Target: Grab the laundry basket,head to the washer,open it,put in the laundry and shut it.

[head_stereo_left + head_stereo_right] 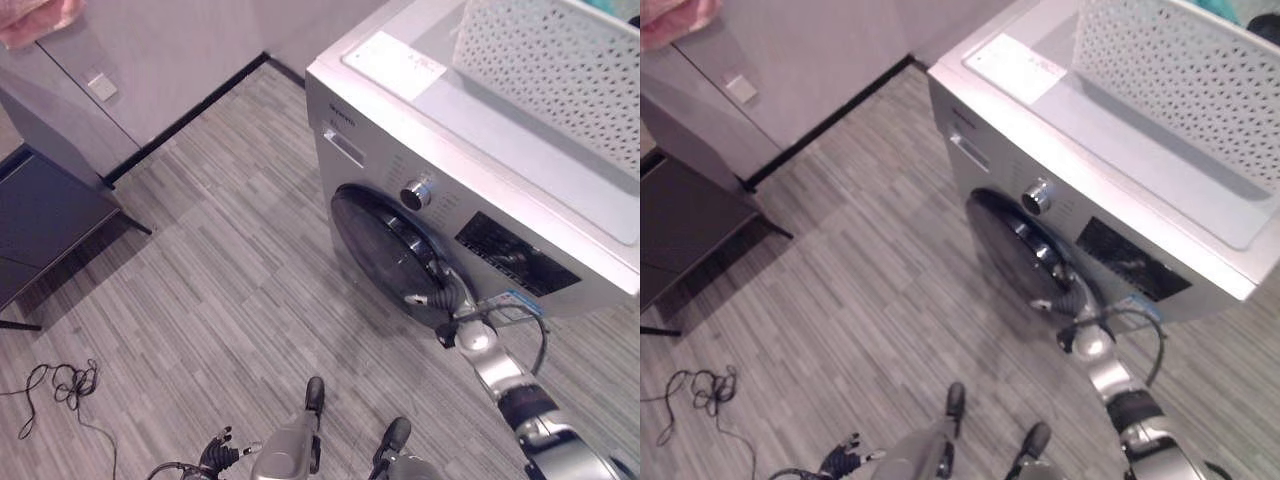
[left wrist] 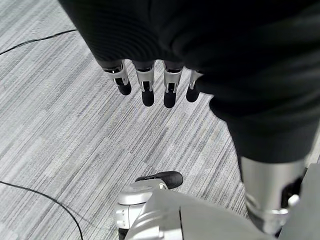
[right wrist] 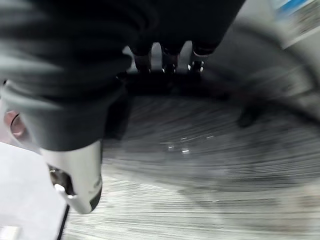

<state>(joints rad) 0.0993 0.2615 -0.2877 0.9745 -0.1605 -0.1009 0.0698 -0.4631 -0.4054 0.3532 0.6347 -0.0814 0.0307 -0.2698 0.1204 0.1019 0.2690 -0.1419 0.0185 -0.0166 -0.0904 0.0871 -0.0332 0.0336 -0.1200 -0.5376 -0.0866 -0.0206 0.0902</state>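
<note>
Basket [image 1: 560,70] sits on top of the washer [image 1: 520,170], white and perforated. Right hand [image 3: 167,60] is at the edge of the round door [image 1: 385,250], fingers [image 3: 168,64] tucked behind its rim; I cannot tell how they are set. Left hand [image 2: 150,80] hangs low over the floor [image 1: 220,260], fingers [image 2: 147,90] straight, holding nothing.

One washer [image 1: 470,230], one white laundry basket [image 1: 560,70] on top, one dark low table [image 1: 40,220]; perhaps one pink cloth [image 1: 35,18]
</note>
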